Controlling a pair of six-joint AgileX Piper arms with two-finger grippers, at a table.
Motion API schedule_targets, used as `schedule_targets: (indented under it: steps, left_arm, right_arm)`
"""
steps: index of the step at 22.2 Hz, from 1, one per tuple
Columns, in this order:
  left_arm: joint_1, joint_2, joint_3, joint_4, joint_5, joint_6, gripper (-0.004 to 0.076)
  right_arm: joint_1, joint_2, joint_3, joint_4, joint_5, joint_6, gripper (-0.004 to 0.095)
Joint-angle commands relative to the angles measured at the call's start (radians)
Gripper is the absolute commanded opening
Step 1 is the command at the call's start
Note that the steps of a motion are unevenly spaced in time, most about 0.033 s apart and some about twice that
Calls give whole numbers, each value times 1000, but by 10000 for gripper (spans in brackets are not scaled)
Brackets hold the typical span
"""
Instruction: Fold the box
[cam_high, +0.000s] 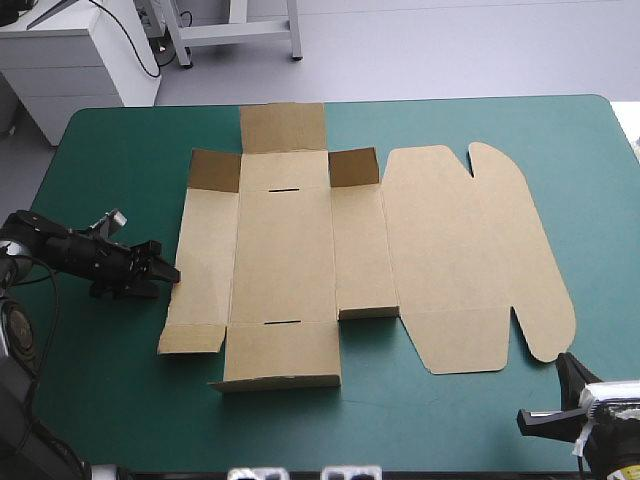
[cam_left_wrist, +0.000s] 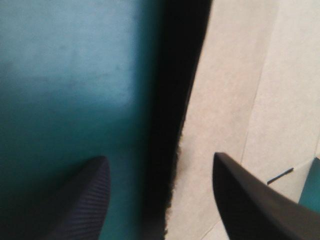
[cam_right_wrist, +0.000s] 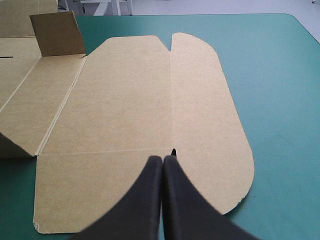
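Left gripper (cam_high: 170, 271) is open, the brown box's (cam_high: 285, 245) edge between its fingers; right gripper (cam_right_wrist: 163, 160), closed, points at the lid ahead. Walls lie flat, so folding looks barely begun.

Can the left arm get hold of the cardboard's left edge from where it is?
Probably yes: the left gripper is open, the left edge of the box lies between its fingers, and nothing blocks it.

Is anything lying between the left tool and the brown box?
Nothing. The left wrist view shows the open left tool straddling the edge of the box.
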Motion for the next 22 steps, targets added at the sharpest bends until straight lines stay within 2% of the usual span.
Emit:
schedule_targets:
  steps: [1, 15, 22]
  left_arm:
    - [-7, -32, -22, -29, 48, -29, 551]
    - [-149, 28, -22, -41, 45, -51, 549]
    - [-149, 28, -22, -199, 70, -53, 549]
  right_arm:
    - [-5, -23, -23, 6, -74, -3, -20]
    - [-5, -23, -23, 6, -74, -3, -20]
    - [-5, -23, -23, 6, -74, -3, -20]
